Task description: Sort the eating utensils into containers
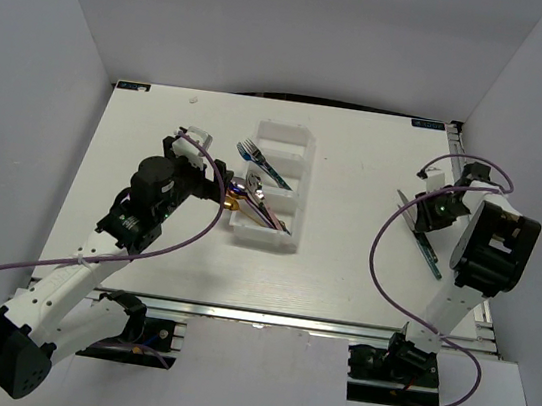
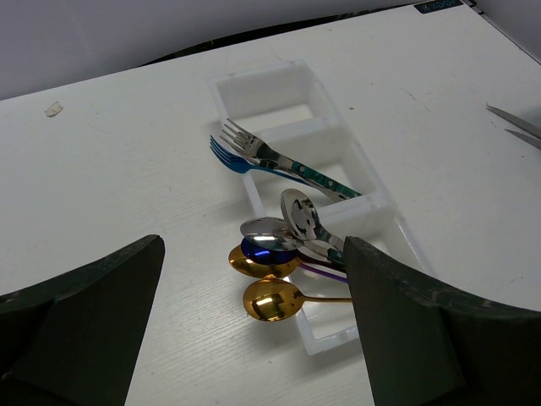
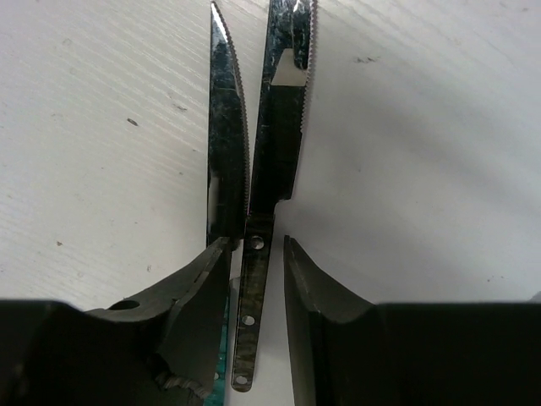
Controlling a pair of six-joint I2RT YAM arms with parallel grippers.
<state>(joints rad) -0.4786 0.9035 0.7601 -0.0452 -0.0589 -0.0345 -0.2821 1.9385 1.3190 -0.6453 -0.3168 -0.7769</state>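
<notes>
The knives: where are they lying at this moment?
In the top view, both knives lie side by side on the right side of the table, apart from the tray; the open right end effector stands astride one handle.

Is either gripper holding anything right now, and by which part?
Nothing held. Right gripper straddles one knife at its handle, jaws unclosed; left gripper open, empty.

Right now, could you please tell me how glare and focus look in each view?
Top external: even, soft light, faint shadows, tray small but clear. Left wrist: bright glare on the nearest gold spoon; left fingers dark and soft-edged. Right wrist: knives crisp, serrations legible, blades mostly dark with one bright patch.
</notes>
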